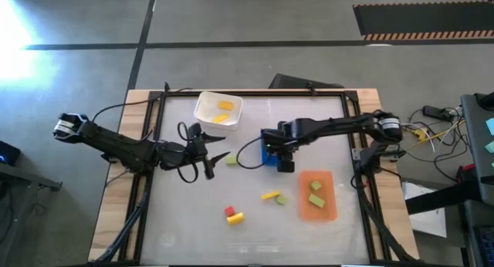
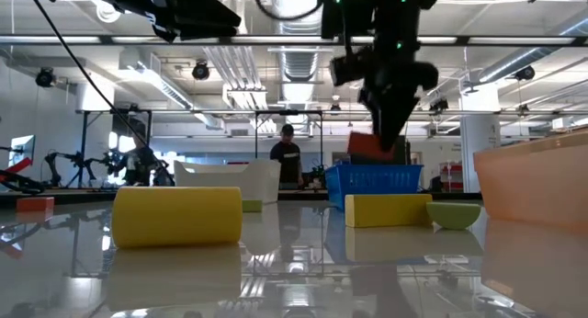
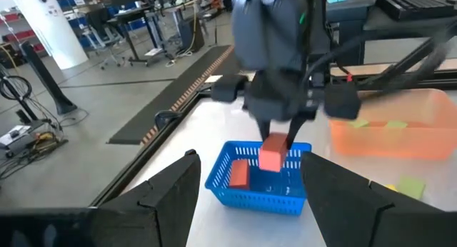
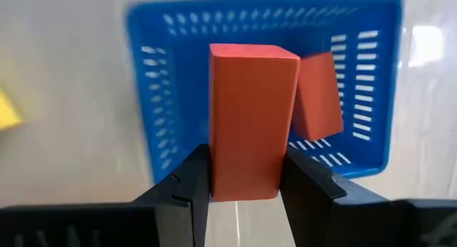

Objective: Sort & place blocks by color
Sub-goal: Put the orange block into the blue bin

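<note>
Right gripper: clamped on red block, held directly above blue tray, second red already inside, likely for colour-matched drop. Left gripper: fingers apart, empty, waited beside tray.

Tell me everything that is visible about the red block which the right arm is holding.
The red block is a plain rectangular block, matte orange-red with flat faces and sharp edges; its material cannot be told for sure. The right gripper holds it roughly level, its jaws pressing on two opposite sides near one end. It hangs in the air directly above the blue basket, touching nothing except the jaws. A second red block already lies tilted inside that basket.
</note>
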Robot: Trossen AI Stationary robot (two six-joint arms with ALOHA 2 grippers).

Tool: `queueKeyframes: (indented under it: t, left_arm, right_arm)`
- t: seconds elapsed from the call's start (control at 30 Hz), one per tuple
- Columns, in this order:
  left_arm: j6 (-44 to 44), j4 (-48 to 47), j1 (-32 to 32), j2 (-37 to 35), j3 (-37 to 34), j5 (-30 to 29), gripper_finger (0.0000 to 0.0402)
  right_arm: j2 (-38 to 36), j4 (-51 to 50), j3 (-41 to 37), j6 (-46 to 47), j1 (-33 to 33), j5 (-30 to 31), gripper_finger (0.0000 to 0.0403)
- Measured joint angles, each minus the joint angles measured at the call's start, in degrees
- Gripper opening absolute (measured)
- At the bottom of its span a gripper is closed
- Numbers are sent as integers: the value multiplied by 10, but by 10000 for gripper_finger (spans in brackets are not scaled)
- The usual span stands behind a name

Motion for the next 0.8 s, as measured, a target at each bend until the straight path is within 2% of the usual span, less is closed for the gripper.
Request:
queueKeyframes:
  t: [0.27, 0.6, 0.8]
  left_arm:
    - [0, -15, 0, 2, 0, 0, 224]
    - [0, -17, 0, 4, 0, 0, 224]
    - [0, -17, 0, 4, 0, 0, 224]
  right_arm:
    - [55, 2, 0, -41, -20, -1, 120]
    - [83, 14, 0, -50, -23, 0, 122]
    - [86, 30, 0, -50, -23, 1, 199]
